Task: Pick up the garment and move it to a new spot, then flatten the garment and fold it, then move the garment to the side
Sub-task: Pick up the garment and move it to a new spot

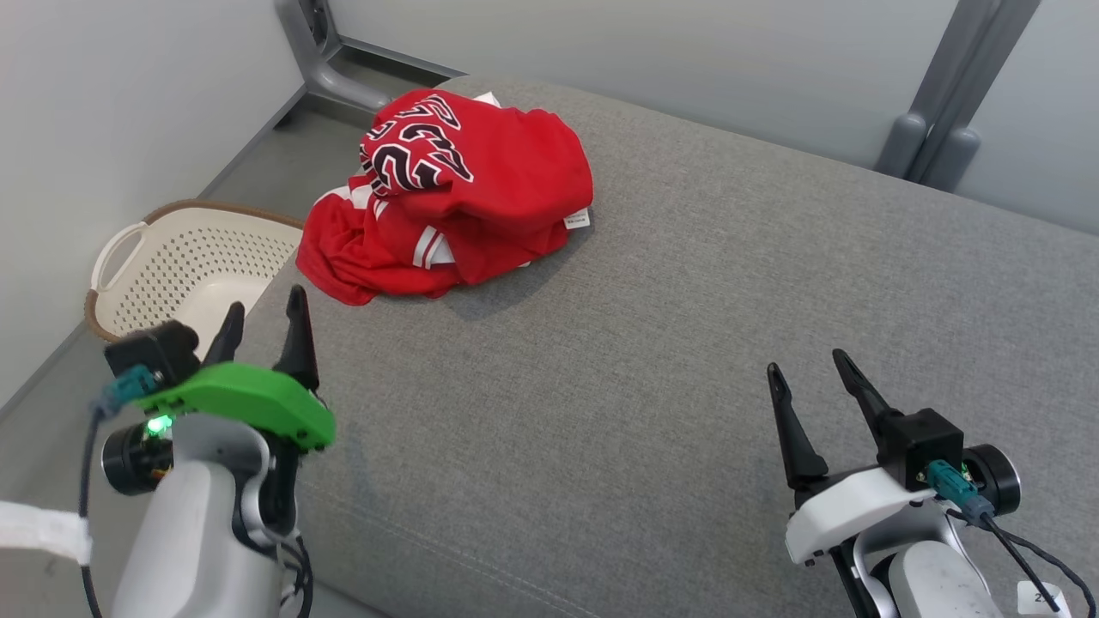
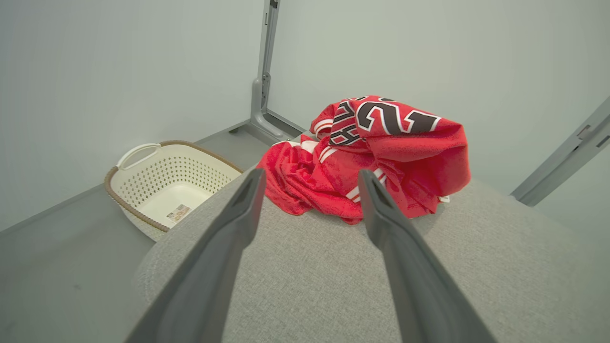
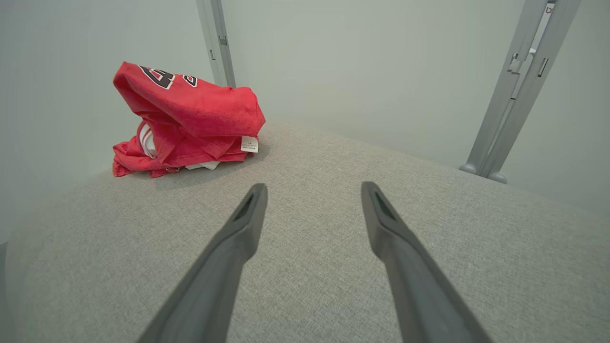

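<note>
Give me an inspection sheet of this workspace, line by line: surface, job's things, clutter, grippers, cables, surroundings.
Surface: grey fabric cushion, smooth, with a seam along the near edge.
Job's things: red jersey crumpled in a heap at the far left corner of the cushion, numbers facing up, white tag showing on its right side.
Clutter: nothing seen.
Grippers: left gripper open, holding nothing, short of the jersey; right gripper open, holding nothing, over bare cushion.
Cables: dark cable looped at the left wrist; dark cable trailing from the right wrist.
Surroundings: cream perforated laundry basket on the floor left of the cushion; grey metal frame legs; pale walls.
</note>
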